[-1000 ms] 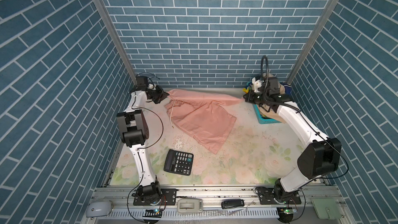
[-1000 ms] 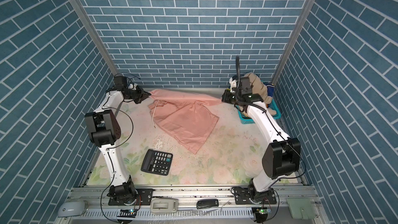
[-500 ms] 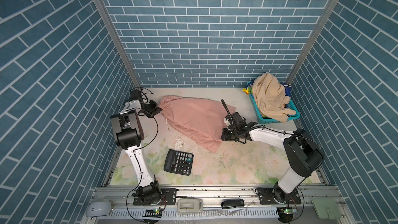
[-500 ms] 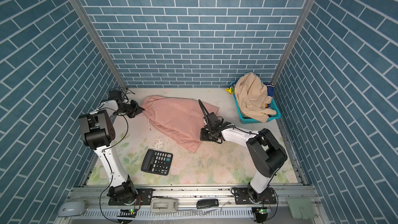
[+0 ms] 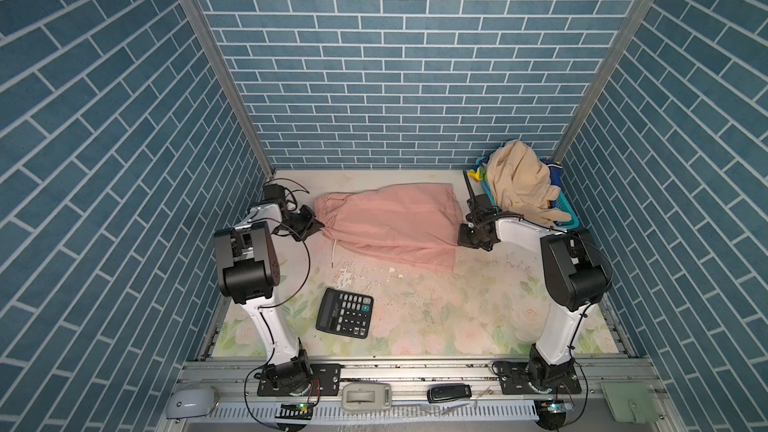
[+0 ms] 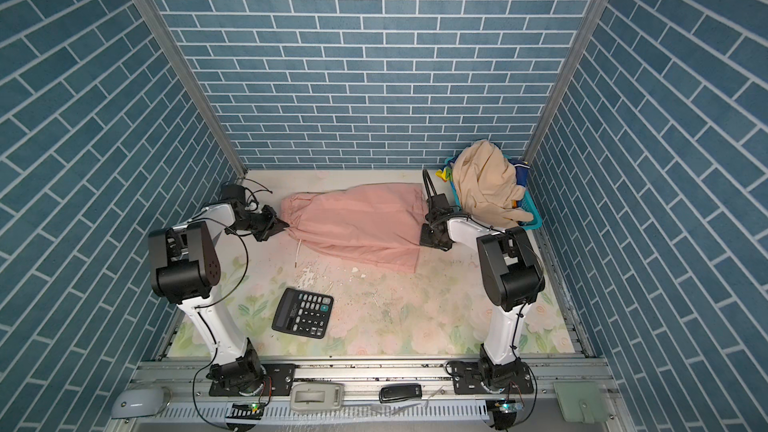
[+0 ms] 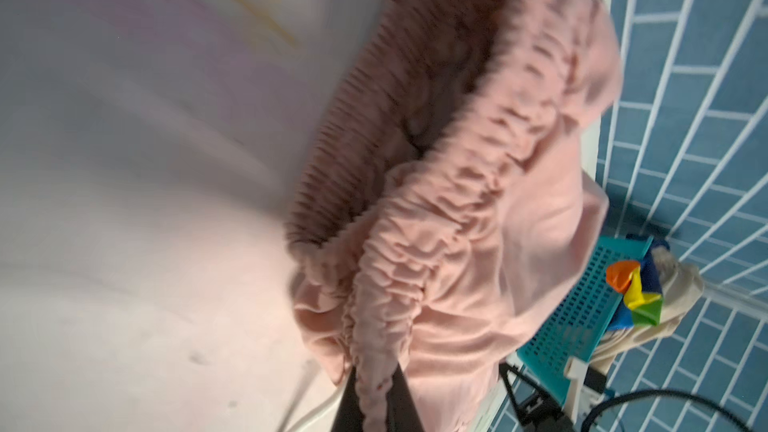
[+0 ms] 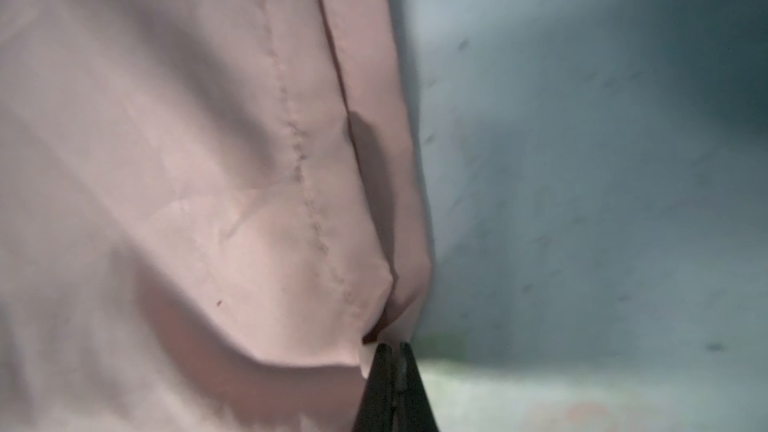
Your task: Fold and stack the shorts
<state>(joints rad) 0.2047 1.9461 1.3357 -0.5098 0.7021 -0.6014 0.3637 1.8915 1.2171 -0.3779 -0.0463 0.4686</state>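
The salmon-pink shorts (image 5: pixel 390 222) (image 6: pixel 357 222) lie spread across the back of the table, stretched between both grippers. My left gripper (image 5: pixel 318 228) (image 6: pixel 284 226) (image 7: pixel 376 384) is shut on their gathered waistband (image 7: pixel 436 218) at the left end. My right gripper (image 5: pixel 461 238) (image 6: pixel 424 238) (image 8: pixel 392 347) is shut on the hem corner at the right end. The beige shorts (image 5: pixel 519 180) (image 6: pixel 484 178) are heaped in the teal basket (image 5: pixel 565 214) (image 6: pixel 530 211) (image 7: pixel 582 313). A bit of the rainbow-striped shorts (image 5: pixel 478 174) (image 7: pixel 636 297) peeks out under them.
A black calculator (image 5: pixel 344 318) (image 6: pixel 302 312) lies on the floral mat in front of the pink shorts. The shorts' white drawstring (image 5: pixel 333 251) trails toward it. A mouse (image 5: pixel 189 403), a grey case (image 5: pixel 365 396) and a black remote (image 5: pixel 449 392) sit on the front rail.
The right gripper left the basket side, swung to mid-table, then moved out right with the hem. The left gripper came slightly forward. The pink shorts went from bunched to stretched flat between the grippers.
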